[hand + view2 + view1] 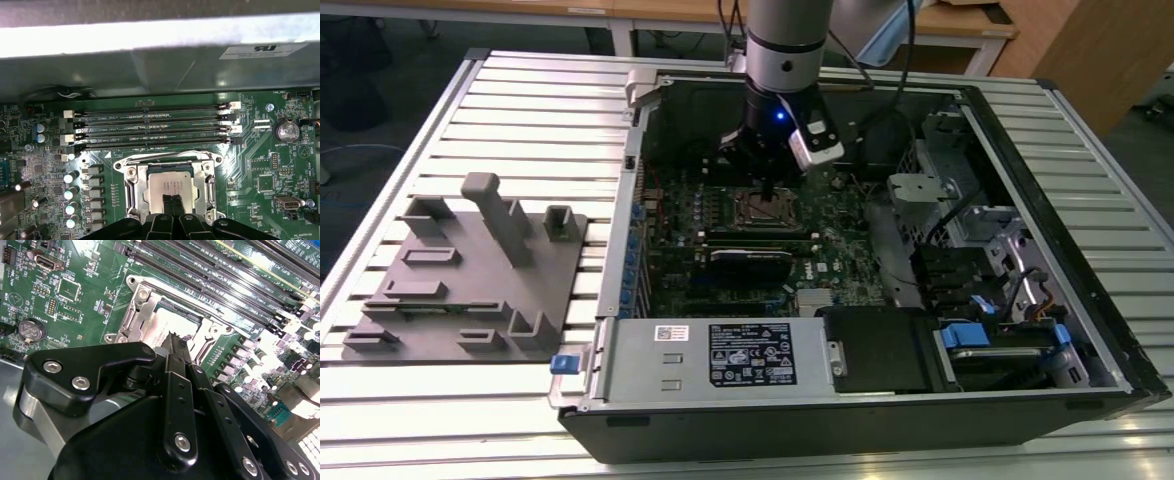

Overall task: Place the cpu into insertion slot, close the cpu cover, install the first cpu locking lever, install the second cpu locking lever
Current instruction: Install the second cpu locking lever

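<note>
The cpu (172,186) lies flat in the insertion slot (765,209) of the green motherboard, its silver-grey top showing in both wrist views (167,326). The cpu cover (140,186), a silver frame, lies down around the chip, with its rim also showing in the second wrist view (141,310). My gripper (173,204) hangs straight over the chip, fingers pressed together with nothing between them, tips at or just above the chip's top (175,346). In the exterior view the gripper (766,186) stands inside the open computer case. I can make out the locking levers along the socket's sides.
Long black memory slots (155,122) run beside the socket. A white-labelled power supply (720,352) fills the case's near side, with drive bays and cables (987,270) at the exterior view's right. A grey fixture block (467,270) stands on the slatted table at that view's left.
</note>
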`<state>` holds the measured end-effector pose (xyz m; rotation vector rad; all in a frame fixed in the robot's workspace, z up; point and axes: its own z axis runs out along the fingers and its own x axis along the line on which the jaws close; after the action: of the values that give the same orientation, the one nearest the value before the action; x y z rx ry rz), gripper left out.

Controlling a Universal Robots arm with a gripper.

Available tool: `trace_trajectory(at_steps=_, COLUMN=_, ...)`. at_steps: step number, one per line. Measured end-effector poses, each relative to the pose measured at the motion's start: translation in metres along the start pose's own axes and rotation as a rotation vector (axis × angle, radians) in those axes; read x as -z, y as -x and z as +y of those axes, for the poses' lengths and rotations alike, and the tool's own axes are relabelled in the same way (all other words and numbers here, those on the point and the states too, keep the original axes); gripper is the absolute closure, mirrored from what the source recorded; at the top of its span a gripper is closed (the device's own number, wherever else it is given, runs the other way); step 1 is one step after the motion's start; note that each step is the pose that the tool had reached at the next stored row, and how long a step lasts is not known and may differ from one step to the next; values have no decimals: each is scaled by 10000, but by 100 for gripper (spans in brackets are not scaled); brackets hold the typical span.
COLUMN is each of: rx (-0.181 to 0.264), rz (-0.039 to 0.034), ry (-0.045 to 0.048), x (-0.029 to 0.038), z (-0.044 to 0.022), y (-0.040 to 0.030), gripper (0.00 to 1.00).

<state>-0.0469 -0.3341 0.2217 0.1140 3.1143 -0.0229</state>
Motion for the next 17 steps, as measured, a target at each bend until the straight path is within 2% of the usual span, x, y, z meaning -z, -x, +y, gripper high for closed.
trace_trajectory(at_steps=12, rx=0, rz=0, ry=-1, x=141, z=-2, y=4, gripper=90)
trace_trajectory(at_steps=17, rx=3, rz=1, ry=-1, x=144, z=-10, y=6, gripper=90)
